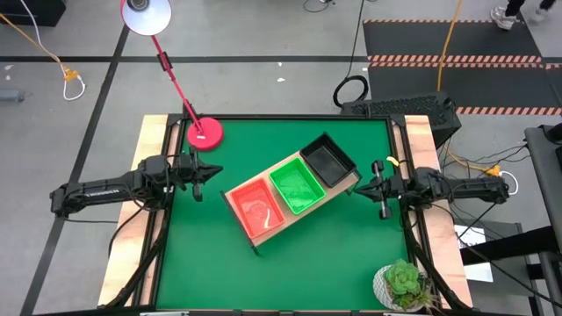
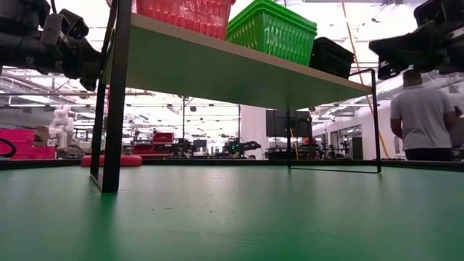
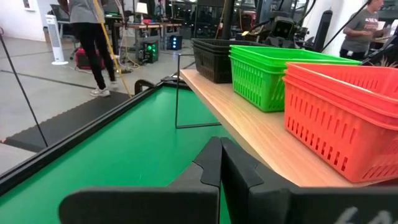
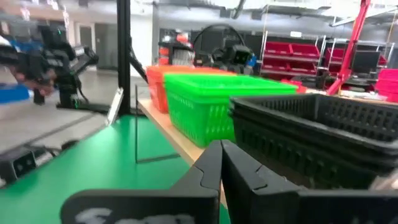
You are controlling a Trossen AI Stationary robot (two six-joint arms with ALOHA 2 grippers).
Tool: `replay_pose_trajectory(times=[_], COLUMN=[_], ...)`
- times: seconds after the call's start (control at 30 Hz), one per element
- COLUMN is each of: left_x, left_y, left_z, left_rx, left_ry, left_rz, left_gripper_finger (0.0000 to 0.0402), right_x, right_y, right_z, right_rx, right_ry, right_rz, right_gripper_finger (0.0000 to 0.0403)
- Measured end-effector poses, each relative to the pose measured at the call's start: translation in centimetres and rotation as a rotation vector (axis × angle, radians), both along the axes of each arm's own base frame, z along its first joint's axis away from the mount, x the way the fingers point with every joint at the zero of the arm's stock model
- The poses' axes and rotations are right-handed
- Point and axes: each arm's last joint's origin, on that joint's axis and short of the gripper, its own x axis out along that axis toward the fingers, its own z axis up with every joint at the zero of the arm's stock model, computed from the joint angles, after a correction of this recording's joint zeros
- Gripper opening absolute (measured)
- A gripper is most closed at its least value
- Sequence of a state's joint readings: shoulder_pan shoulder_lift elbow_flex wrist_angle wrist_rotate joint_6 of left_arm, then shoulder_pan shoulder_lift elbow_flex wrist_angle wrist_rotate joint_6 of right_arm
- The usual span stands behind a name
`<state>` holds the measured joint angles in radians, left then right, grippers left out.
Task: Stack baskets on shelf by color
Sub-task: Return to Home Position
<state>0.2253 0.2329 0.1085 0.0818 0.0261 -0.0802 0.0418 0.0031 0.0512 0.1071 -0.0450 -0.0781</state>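
Perforated plastic stacks fill the pale wooden shelf (image 3: 249, 127) in a row: orange-red baskets (image 1: 257, 209), green baskets (image 1: 295, 186), black baskets (image 1: 327, 161). The left gripper (image 1: 200, 180) and right gripper (image 1: 379, 189) hover over opposite sides of the green bench (image 1: 334, 254), fingers pressed together, empty.

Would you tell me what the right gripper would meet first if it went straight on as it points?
The right gripper would probably meet the near end of the light wooden shelf, right by the stacked black perforated plastic baskets; height is unclear.
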Motion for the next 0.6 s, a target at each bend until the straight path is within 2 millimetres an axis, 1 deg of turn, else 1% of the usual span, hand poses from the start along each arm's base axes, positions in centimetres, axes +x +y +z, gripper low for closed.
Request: replay_pose_trajectory(times=[0.2,0.4,0.6], left_x=[0.0,0.0,0.0], left_y=[0.01,0.01,0.0], left_z=[-0.01,-0.02,-0.02], left_rx=[-0.003,-0.004,-0.004], left_ry=[0.001,0.001,0.001], left_rz=[0.001,0.001,0.0], left_gripper_finger=[0.0001,0.0001,0.0001], right_x=[0.0,0.03,0.04], right_y=[0.4,0.4,0.41], right_z=[-0.24,-0.76,-0.81], right_rx=[-0.002,0.006,0.009], right_ry=[0.016,0.071,0.077], right_rz=[0.026,0.026,0.028], right_gripper_finger=[0.0,0.0,0.0])
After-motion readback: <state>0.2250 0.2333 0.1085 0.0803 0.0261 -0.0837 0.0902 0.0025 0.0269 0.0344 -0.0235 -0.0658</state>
